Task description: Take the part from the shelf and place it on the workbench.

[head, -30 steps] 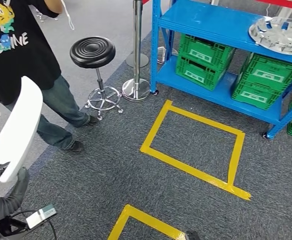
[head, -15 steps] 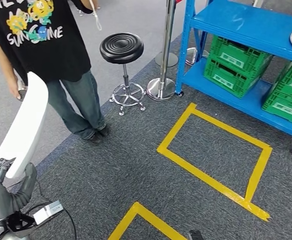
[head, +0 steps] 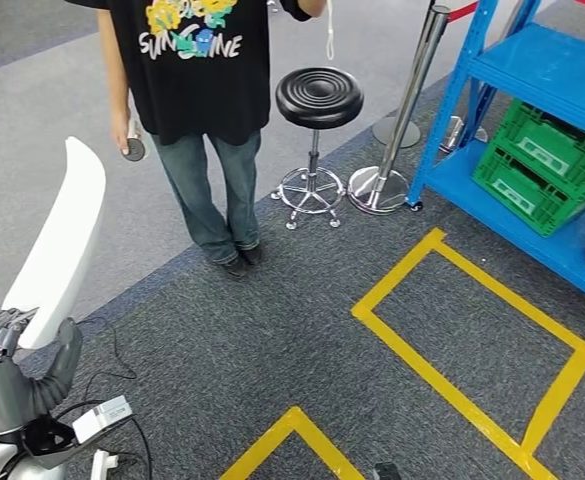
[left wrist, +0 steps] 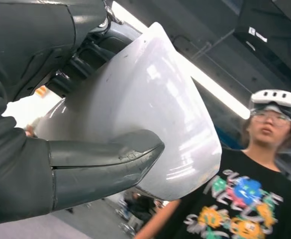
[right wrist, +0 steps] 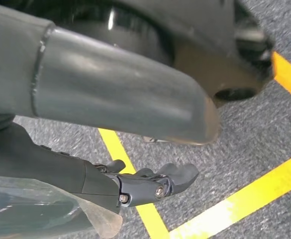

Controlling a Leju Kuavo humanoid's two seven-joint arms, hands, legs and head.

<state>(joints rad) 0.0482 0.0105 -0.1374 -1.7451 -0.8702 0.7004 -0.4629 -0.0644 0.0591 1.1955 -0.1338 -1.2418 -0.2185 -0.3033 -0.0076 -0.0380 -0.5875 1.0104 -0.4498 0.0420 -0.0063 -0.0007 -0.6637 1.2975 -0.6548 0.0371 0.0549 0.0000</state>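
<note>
With part [head: 59, 240] off the blue shelf [head: 545, 75] | gripped upright in left hand [head: 6, 375]; right hand [right wrist: 155, 181] empty, fingers loosely apart | remaining: reach workbench; set part down

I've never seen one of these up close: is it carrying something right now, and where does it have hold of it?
Yes. The left robot hand grips a curved white part by its lower end, thumb across one face. The right robot hand hangs over the carpet holding nothing.
</note>
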